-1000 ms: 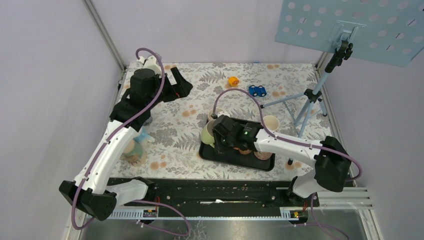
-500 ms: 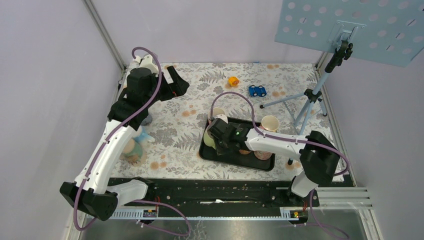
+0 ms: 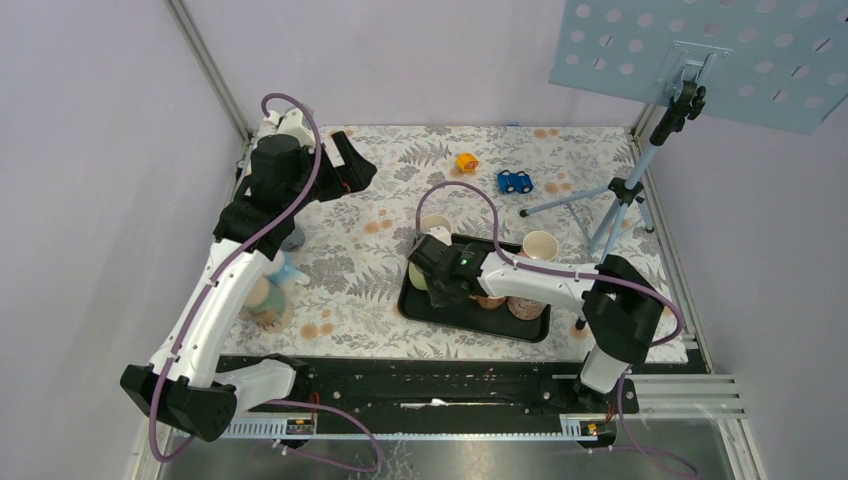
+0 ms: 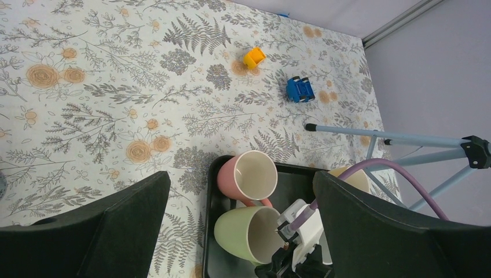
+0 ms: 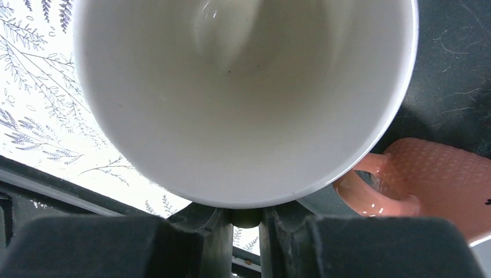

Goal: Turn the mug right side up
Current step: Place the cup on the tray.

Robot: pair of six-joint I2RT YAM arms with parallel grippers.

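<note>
While the right gripper (image 5: 246, 217) pinches the tilted green mug (image 5: 243, 98) by its handle, uprighting seems underway; next, finish rotating and set it down. Left gripper (image 3: 358, 168) gapes wide.

No text, label or number can be read anywhere (not on the green mug (image 4: 231, 231), nor the tray (image 3: 440, 312)).

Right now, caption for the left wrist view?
Pink mug and green mug, mouths toward camera, at the black tray.
</note>
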